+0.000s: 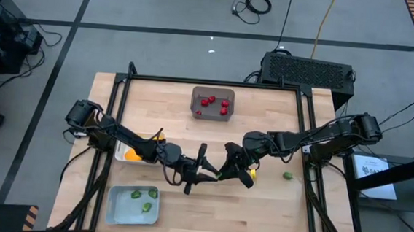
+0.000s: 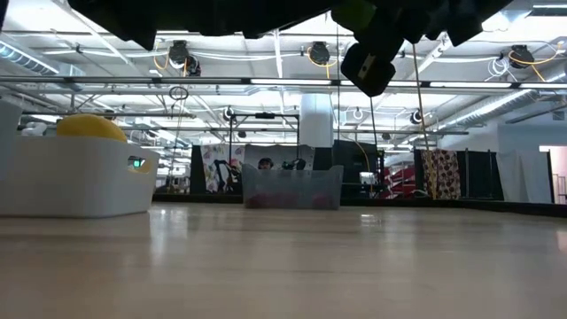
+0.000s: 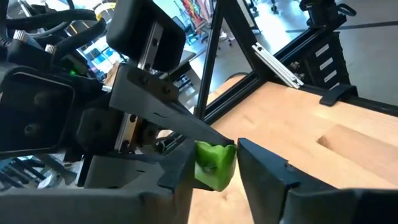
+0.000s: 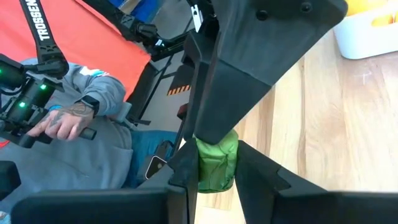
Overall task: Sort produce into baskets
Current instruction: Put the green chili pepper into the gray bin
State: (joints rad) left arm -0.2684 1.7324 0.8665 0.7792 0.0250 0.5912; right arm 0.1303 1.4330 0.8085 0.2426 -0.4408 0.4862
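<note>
A: What is the biggest thing here?

B: The wooden counter, with 2 dark arms meeting near its middle. The left claw and the right claw come tip to tip there, raised above the wood.

A: And the baskets?

B: 3 of them. The light grey-blue tray sits at the near left corner with 3 green pieces inside. The white tray lies just beyond it, under the left arm, holding yellow-orange rounds. The dark grey bin stands at the far middle with red berries in it.

A: What are the claws doing?

B: The right one is closed on a small green piece, and the left one is closing around it. In the left wrist view it is between that arm's 2 fingers, with the other claw's fingers meeting it from the far side; the right wrist view shows it the same way.

A: Anything loose?

B: 1 green piece lies on the counter near the right edge, well apart from the baskets. A yellow bit shows just beside the right claw.

A: Anyone around?

B: A person's hand holding a controller shows beyond the counter.
</note>
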